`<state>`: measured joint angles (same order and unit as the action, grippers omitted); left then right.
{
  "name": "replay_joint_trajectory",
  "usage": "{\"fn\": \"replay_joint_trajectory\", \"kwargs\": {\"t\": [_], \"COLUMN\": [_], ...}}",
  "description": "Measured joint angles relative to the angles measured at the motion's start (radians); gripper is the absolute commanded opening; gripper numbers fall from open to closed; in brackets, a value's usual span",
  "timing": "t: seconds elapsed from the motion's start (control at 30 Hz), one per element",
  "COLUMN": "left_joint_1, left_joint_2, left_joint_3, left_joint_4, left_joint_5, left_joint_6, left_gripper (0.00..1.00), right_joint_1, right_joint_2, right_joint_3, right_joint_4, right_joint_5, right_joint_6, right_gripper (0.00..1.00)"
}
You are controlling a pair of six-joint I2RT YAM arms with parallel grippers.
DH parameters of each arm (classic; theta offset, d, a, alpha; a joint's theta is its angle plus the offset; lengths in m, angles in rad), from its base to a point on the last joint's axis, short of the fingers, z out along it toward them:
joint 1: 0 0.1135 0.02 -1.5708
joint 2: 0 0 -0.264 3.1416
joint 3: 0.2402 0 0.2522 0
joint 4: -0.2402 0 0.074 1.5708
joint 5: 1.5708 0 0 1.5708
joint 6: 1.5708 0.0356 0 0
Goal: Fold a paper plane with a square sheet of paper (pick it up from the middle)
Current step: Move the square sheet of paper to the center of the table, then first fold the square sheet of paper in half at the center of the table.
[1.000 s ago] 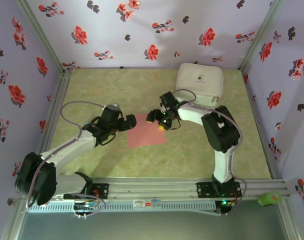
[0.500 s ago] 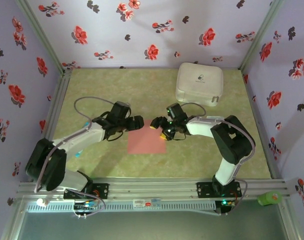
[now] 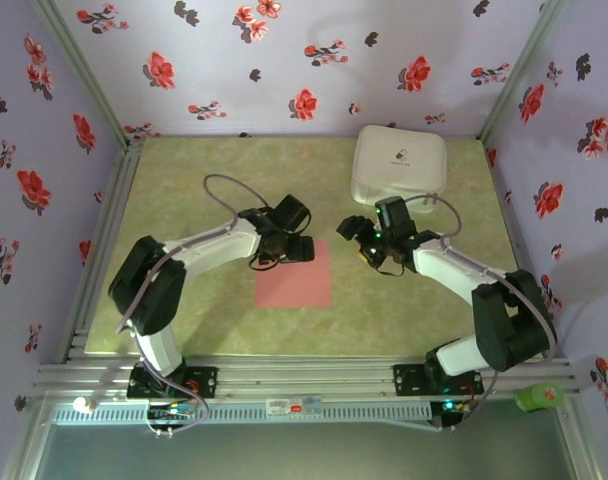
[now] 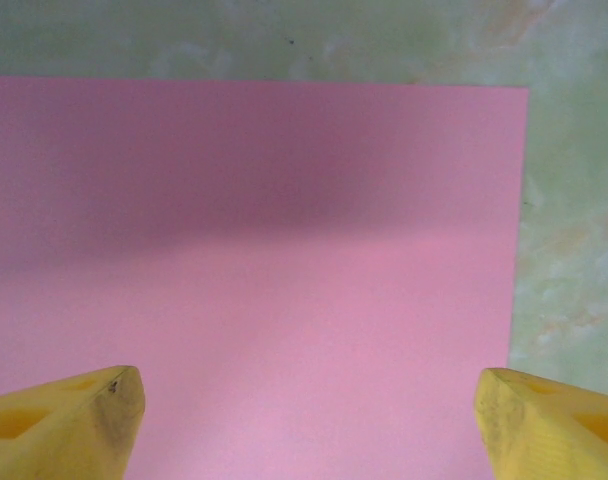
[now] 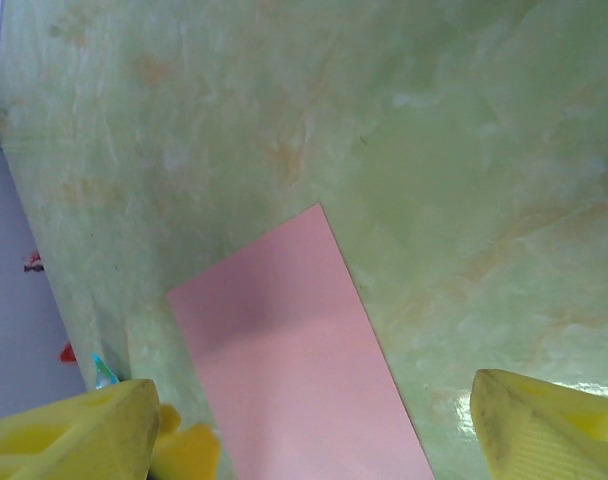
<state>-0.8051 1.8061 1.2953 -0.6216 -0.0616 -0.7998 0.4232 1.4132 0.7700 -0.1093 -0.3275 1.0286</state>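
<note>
**Visitor:** What are you standing on, starting nearest you?

**Me:** My two bases are bolted to a metal rail (image 3: 304, 380) at the near edge. Beyond it lies a pale green marbled mat (image 3: 204, 190). Papered walls (image 3: 284, 70), lilac with red and dark flowers, close it in on three sides.

**Visitor:** And the paper?

**Me:** The square sheet of paper (image 3: 292, 280) lies flat and unfolded on the mat, about midway between my arms. My left pincer (image 3: 302, 248) hangs at its far edge, spread wide. From that wrist, the pink sheet covers the ground between my two yellow fingers (image 4: 64, 425). My right pincer (image 3: 352, 240) is spread too, over bare mat just off the sheet's far right corner.

**Visitor:** Anything you can't make out?

**Me:** I can tell that my left fingers do not touch the sheet. A soft shadow darkens a band across the paper under that wrist, and the sheet's near edge runs out of the picture there. From the right wrist the sheet is cut off at the bottom of the picture. A yellow lump (image 5: 184, 450) beside my finger is too cropped to name. A small green thing (image 3: 539, 397) at the rail's right end is too small to identify.

**Visitor:** What else is around?

**Me:** A white case (image 3: 399, 165), square with rounded corners, sits in the far right corner, well apart from the sheet. My right wrist stands just in front of its near edge.
</note>
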Motion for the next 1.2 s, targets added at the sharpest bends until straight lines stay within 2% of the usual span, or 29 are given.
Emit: {"fn": "replay_joint_trajectory", "kwargs": {"t": [0.33, 0.4, 0.43, 0.47, 1.2], "left_joint_1": [-0.027, -0.028, -0.029, -0.03, -0.033], "left_joint_2": [0.126, 0.137, 0.142, 0.146, 0.198], "left_joint_3": [0.119, 0.119, 0.119, 0.119, 0.137], "left_joint_4": [-0.16, -0.173, -0.179, -0.183, -0.183], "left_joint_5": [-0.026, -0.026, -0.026, -0.026, -0.016], "left_joint_6": [-0.015, -0.015, -0.015, -0.015, -0.043], "left_gripper": [0.92, 0.92, 0.93, 0.93, 0.95], "right_joint_1": [0.0, 0.0, 0.0, 0.0, 0.0], "right_joint_2": [-0.084, -0.084, -0.084, -0.084, -0.091], "right_joint_3": [-0.071, -0.076, -0.078, -0.079, -0.104], "right_joint_4": [0.06, 0.064, 0.069, 0.075, 0.106], "right_joint_5": [0.01, 0.008, 0.006, 0.002, 0.004], "right_joint_6": [-0.046, -0.048, -0.053, -0.058, -0.06], "right_gripper": [0.88, 0.92, 0.99, 0.99, 0.99]}}
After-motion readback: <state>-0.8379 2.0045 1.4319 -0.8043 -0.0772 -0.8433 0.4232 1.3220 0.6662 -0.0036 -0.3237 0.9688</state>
